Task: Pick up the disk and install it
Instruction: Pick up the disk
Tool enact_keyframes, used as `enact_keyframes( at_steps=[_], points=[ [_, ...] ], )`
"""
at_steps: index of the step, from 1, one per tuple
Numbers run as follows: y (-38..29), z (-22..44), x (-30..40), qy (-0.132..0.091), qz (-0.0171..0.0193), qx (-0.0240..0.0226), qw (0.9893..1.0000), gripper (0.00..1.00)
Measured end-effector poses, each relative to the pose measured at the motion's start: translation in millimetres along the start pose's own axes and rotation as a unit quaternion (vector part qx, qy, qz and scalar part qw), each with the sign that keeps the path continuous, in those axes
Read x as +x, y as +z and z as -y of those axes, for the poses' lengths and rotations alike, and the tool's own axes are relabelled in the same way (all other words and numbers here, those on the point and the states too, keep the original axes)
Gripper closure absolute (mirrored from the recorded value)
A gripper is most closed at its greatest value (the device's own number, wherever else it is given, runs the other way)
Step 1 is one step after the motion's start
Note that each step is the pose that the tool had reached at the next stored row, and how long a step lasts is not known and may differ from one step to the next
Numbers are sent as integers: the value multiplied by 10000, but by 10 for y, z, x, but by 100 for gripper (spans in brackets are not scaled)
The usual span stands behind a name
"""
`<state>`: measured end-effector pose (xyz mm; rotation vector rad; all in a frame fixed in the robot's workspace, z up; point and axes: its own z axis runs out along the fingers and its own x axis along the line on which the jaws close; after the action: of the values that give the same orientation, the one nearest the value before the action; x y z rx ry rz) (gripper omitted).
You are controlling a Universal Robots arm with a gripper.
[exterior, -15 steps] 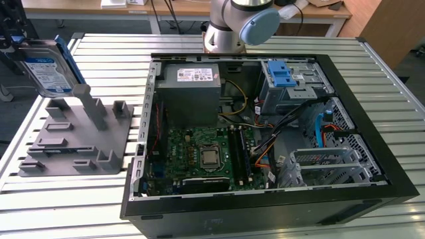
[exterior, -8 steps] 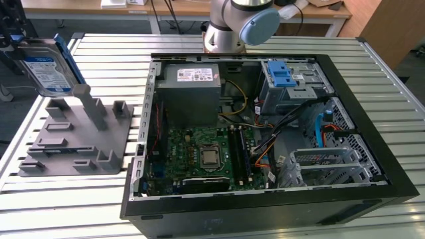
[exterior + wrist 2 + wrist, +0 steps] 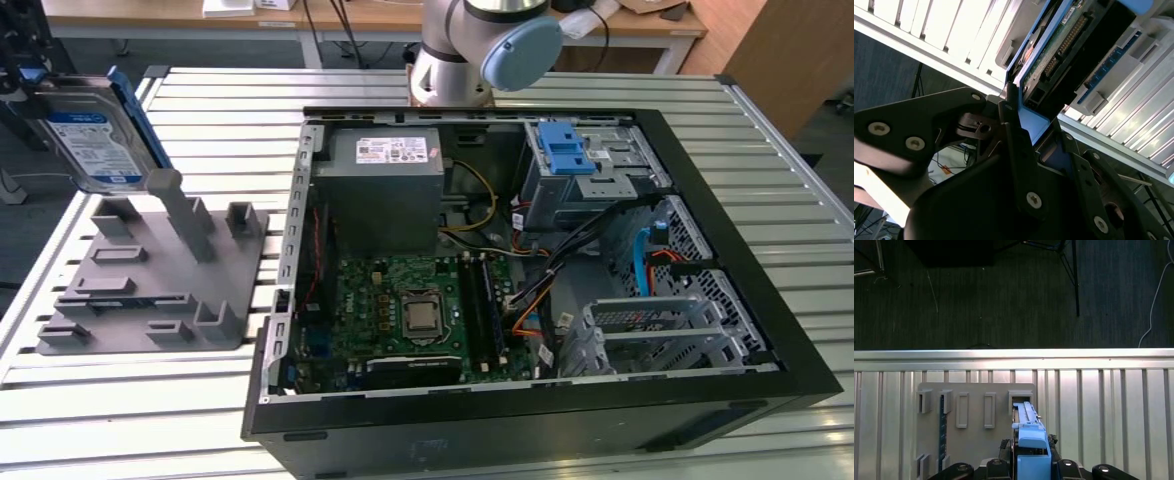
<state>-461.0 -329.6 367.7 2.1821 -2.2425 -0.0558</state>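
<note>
The disk (image 3: 91, 140) is a silver hard drive with a white-and-blue label in a blue carrier. It hangs on edge at the exterior view's far left, above the back of the grey holder (image 3: 147, 270). My gripper (image 3: 30, 82) is shut on it from above. In the first wrist view the carrier's blue edge (image 3: 1029, 432) runs out from between the fingers, over a slot of the holder (image 3: 974, 430). In the second wrist view the disk's circuit-board side (image 3: 1064, 55) sits clamped between the black fingers (image 3: 1013, 135).
An open black computer case (image 3: 747, 200) lies on the slatted metal table (image 3: 200, 110). Inside are a drive cage with a blue latch (image 3: 567, 150), a grey power-supply box (image 3: 384, 185), a motherboard (image 3: 414, 310) and loose cables. The arm's base (image 3: 467, 45) stands behind the case.
</note>
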Motion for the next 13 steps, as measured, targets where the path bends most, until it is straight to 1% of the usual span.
enact_keyframes(
  at_steps=[9,13],
  points=[
    [-30,-1,0,0,0,-1,10000,64],
    [-57,-2,-1,0,-1,-1,10000,64]
  ],
)
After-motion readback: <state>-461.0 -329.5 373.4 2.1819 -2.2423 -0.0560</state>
